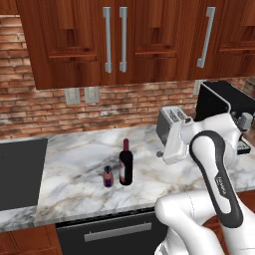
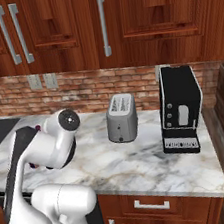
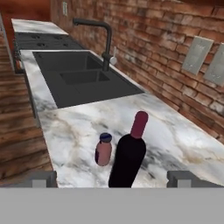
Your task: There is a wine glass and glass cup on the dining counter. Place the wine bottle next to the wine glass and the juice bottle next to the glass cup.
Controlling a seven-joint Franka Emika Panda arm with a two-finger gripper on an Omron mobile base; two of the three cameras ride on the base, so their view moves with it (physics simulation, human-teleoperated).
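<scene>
Reaching toward the wine bottle point(image 3: 127, 159), the gripper point(image 3: 112, 178) hangs with its jaws spread wide and empty, one grey fingertip on each side of the bottle in the hand view. The bottle stands upright on the marbled counter point(image 1: 84, 159), well in from the front edge, and the juice bottle point(image 3: 103, 149) stands just beside it, apart but close. A dark sink point(image 3: 81, 76) lies farther along the counter, with a brick wall behind. In the left base view the wine bottle point(image 1: 126, 164) and juice bottle point(image 1: 107, 176) sit to the left of the arm. The step in hand seems to be grasping the wine bottle. To do it well, the jaws should straddle the bottle's body evenly, stay level, and keep clear of the juice bottle, which could be knocked over.
</scene>
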